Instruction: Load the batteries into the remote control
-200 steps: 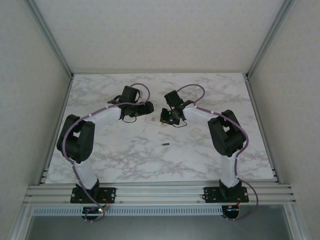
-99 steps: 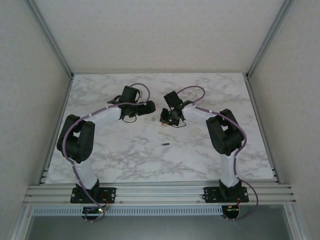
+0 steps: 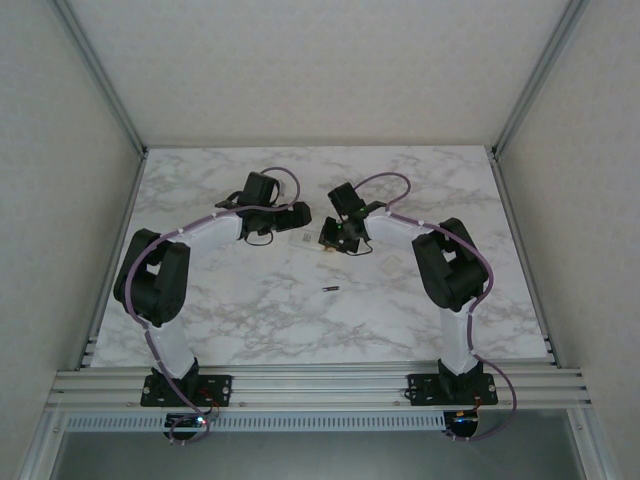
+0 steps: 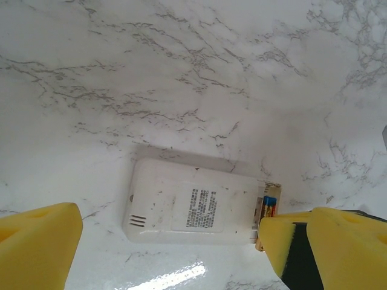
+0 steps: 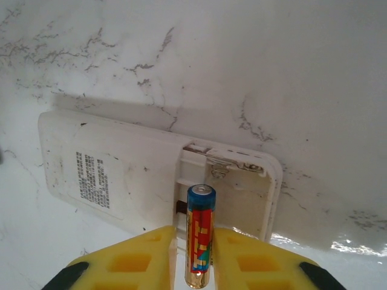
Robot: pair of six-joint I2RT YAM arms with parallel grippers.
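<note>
From above, the left gripper (image 3: 296, 214) and the right gripper (image 3: 334, 236) face each other over the remote control (image 3: 298, 241), which lies on the table (image 3: 250, 320) between their fingertips. A second battery (image 3: 331, 288) lies loose, well on the near side of both grippers, so at least that one is left to load. At the left wrist, the yellow fingers (image 4: 36, 241) stand wide apart and released. They straddle the remote control, which lies face down between them, and grasp nothing; its open end is just beside one pad. At the right wrist, a battery (image 5: 200, 235) stands between the fingers (image 5: 130, 263), its far tip over the open compartment (image 5: 233, 181). It is not yet lying flat in its slot. These fingers are only narrowly parted: one pad touches the battery, a thin slit shows at the other. Whether they clench it or have let go, I cannot tell. I judge the task roughly midway through seating the first cell.
</note>
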